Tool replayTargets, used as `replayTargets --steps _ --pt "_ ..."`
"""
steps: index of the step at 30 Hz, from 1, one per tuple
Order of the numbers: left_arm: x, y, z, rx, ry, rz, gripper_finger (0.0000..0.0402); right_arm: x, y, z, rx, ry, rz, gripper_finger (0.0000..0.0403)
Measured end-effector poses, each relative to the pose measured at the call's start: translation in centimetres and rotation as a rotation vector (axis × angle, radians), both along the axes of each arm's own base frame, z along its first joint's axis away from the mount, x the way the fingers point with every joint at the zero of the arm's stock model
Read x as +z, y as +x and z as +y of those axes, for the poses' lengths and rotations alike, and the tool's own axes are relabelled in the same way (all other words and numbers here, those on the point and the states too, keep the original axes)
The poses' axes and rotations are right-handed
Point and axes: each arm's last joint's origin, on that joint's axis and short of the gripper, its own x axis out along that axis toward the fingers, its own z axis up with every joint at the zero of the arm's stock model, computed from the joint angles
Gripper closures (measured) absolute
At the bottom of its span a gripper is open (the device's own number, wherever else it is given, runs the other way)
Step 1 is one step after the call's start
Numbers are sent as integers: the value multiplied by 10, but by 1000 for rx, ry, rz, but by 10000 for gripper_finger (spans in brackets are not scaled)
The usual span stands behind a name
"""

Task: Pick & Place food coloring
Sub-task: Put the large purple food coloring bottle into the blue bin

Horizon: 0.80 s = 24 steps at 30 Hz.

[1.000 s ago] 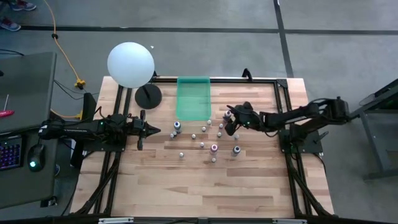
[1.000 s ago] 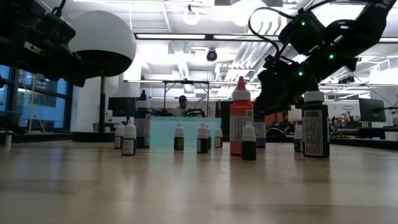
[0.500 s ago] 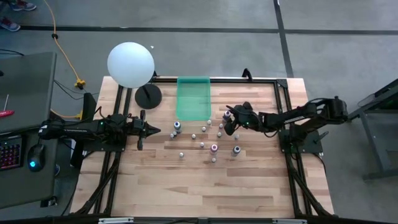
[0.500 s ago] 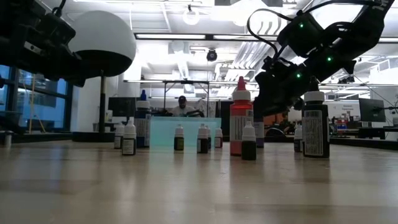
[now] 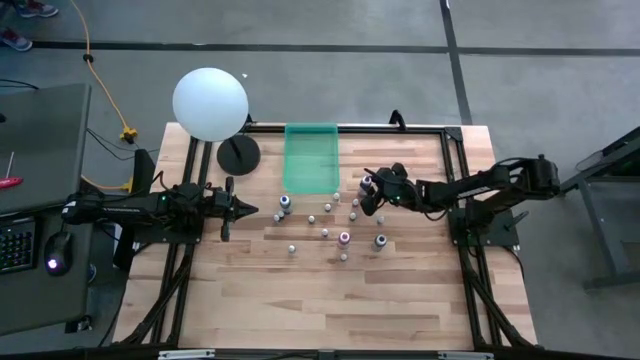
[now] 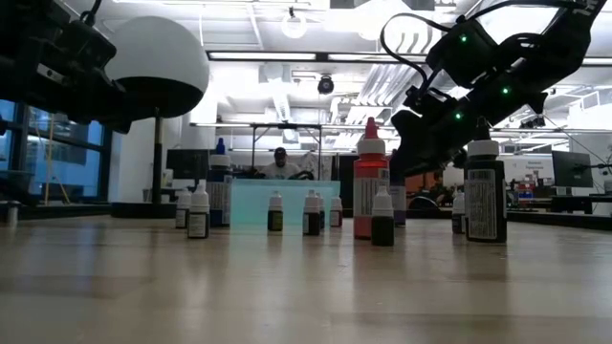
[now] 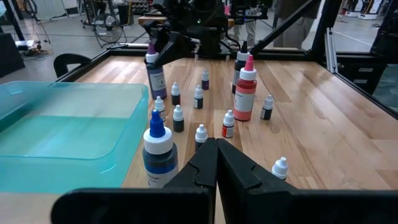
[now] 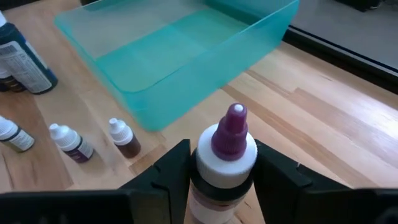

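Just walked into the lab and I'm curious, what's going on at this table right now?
The right gripper sits around a purple-tipped bottle of food coloring, one finger on each side of its white collar, next to the green tray. The tray looks empty, and the other small bottles stand scattered on the wooden table. The left gripper waits shut near the table's left edge.
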Motion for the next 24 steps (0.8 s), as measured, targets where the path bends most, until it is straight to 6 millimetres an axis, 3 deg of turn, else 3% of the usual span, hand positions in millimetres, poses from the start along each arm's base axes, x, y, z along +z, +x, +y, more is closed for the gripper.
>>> replayTargets --steps 14,24 --pt "0 0 0 0 0 0 401 5 3 0 8 10 -3 271" --pt "0 0 0 0 0 0 401 69 23 -8 70 -98 49 282"
